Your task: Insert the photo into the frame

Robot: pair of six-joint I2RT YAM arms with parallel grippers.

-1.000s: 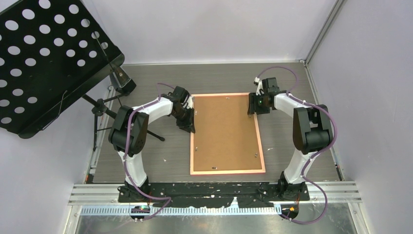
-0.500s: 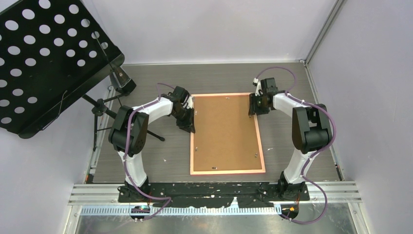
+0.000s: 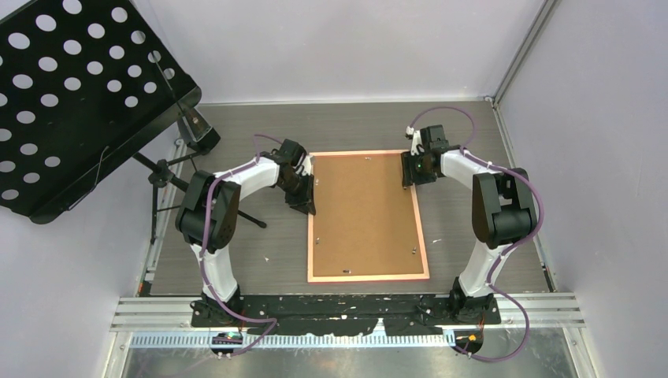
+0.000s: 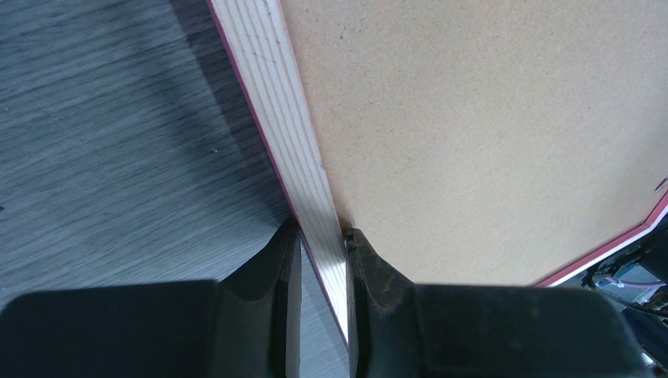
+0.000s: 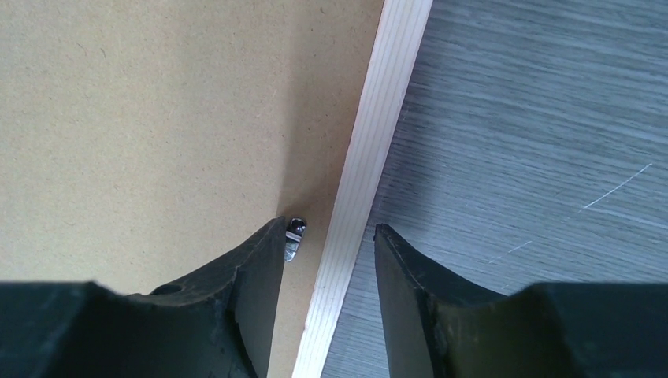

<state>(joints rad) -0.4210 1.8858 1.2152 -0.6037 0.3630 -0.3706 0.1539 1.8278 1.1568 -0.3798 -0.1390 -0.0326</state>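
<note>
Two arms reach over the desk (image 3: pixel 354 126), right of the black music stand (image 3: pixel 71 102). The frame (image 3: pixel 366 277) lies face down mid-desk, its brown backing board (image 3: pixel 362 213) up. The photo shows in no view; whether it lies under the board we cannot tell.

We judge the step to be working the back's clips. The left end effector (image 4: pixel 321 236) is narrow, pinching the frame's left rail. The right end effector (image 5: pixel 329 228) straddles the right rail, fingers apart.

The right wrist view shows the small metal clip (image 5: pixel 293 236) just beside one fingertip. Next we must turn it without dragging the frame.
</note>
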